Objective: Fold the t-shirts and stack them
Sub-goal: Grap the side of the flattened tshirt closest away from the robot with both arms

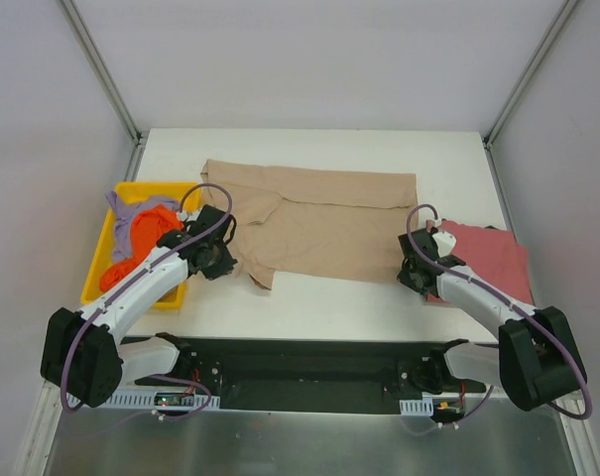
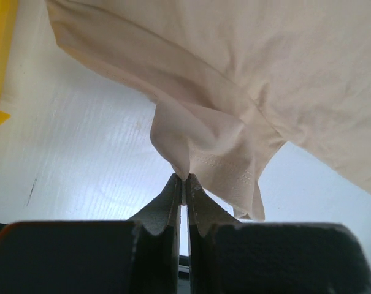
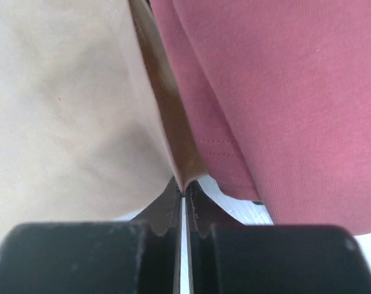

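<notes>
On table [image 1: 329, 299], tan t-shirt [image 1: 324, 223] runs left-right, pinched by left end effector [image 2: 184, 179] and right end effector [image 3: 184, 193].

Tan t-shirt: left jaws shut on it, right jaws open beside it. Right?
No. The right gripper has its jaws shut on an edge of the tan t-shirt, as the right wrist view shows. The left gripper is shut on it too.

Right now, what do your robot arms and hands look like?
The left arm and right arm are white tubes with chunky black joints. A thin purple cable loops along each. The left hand and right hand are black, with two dark fingers narrowing to thin tips.
</notes>
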Robot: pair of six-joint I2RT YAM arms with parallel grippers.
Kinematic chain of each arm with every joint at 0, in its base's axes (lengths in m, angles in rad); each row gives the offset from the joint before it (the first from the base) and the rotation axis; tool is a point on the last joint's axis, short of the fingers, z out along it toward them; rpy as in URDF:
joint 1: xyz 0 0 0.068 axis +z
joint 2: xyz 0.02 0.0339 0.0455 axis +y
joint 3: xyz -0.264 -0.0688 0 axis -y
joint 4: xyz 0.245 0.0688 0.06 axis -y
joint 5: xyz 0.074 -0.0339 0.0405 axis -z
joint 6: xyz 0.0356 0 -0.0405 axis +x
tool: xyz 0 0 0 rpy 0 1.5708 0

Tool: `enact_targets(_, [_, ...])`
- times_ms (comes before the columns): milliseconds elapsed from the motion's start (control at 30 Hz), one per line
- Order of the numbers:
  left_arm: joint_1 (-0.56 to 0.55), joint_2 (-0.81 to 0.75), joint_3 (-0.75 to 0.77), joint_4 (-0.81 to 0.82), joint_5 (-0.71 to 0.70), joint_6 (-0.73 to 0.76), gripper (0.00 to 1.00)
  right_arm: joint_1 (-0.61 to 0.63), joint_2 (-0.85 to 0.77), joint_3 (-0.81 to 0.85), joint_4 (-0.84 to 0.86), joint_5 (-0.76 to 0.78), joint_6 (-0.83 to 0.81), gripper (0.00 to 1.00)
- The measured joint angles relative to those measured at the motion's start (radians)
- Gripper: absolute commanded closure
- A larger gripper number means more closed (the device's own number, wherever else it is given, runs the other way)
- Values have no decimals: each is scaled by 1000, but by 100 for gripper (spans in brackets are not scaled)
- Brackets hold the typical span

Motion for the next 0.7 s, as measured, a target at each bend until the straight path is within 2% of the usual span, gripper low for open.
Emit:
enact_targets(300, [21, 35, 61, 10, -3, 13, 100, -3, -44, 21, -13, 2, -67, 100])
enact_targets(700, [101, 174, 272, 100, -17, 63, 100, -68, 87, 227, -8, -26, -139, 100])
